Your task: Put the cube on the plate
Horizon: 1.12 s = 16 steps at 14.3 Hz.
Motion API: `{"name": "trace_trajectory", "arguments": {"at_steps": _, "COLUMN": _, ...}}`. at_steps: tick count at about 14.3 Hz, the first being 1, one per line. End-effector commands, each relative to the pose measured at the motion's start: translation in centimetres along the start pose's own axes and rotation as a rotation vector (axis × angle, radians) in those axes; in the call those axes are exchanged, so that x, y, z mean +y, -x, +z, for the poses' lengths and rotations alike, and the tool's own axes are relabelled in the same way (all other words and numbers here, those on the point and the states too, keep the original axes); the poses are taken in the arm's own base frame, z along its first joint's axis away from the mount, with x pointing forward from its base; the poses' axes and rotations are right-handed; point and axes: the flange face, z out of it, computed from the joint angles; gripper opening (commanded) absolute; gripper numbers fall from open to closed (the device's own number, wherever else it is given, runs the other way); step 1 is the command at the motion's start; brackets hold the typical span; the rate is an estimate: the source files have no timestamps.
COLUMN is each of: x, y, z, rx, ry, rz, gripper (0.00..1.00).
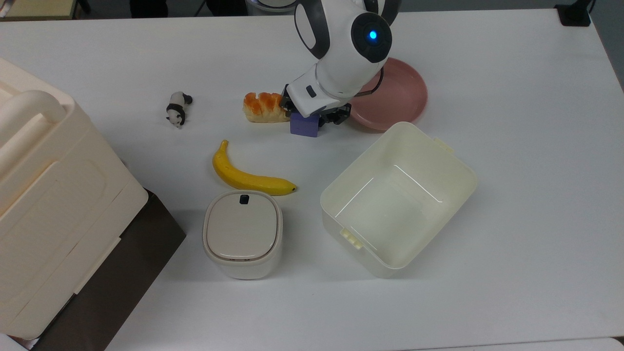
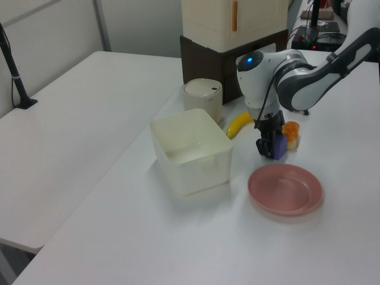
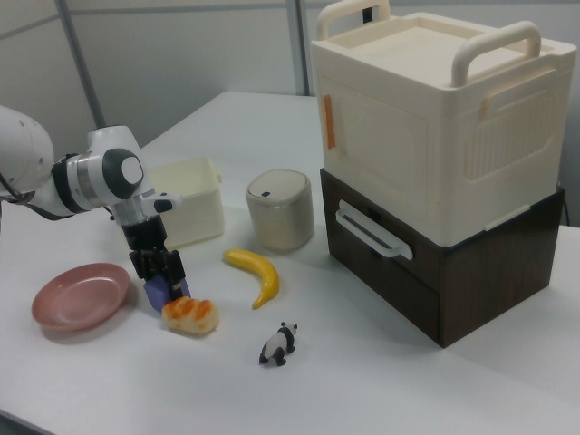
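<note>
Top view: we've got the gripper (image 1: 312, 118) low at the table, fingers open around the cube (image 1: 303, 126), w/ the cube's base at or just off the tabletop; we can't tell which. The bread roll (image 1: 261, 107) sits just beside the cube at its 9 o'clock, prob touching.

Key relation for us: the plate (image 1: 407, 92) lies at roughly 2 o'clock from the cube, near but apart, partly under the arm's wrist. The cream tub (image 1: 453, 161) is at 4 o'clock, its near rim close to the plate's edge.

Left view agrees: the cube (image 2: 279, 146) sits between the fingers (image 2: 270, 146), the plate (image 2: 285, 189) at about 6 o'clock from it.

Our read: close on the cube, lift enough to clear the raised rim, carry toward 2 o'clock, stay off the tub's corner, then set down nr the plate's middle.
</note>
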Motion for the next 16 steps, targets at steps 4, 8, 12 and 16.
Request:
{"name": "trace_trajectory", "arguments": {"at_steps": 4, "x": 0.2, "y": 0.0, "z": -0.3, "rx": 0.000, "ry": 0.007, "rz": -0.005, "gripper": 0.14}}
{"name": "trace_trajectory", "arguments": {"at_steps": 8, "x": 1.0, "y": -0.7, "z": -1.1, "rx": 0.012, "ry": -0.006, "rz": 0.014, "gripper": 0.06}}
{"name": "trace_trajectory", "arguments": {"at_steps": 12, "x": 2.0, "y": -1.3, "z": -2.1, "rx": 0.025, "ry": -0.013, "rz": 0.031, "gripper": 0.00}}
{"name": "trace_trajectory", "arguments": {"at_steps": 16, "x": 3.1, "y": -2.0, "z": -4.1, "rx": 0.035, "ry": -0.060, "rz": 0.072, "gripper": 0.00}}
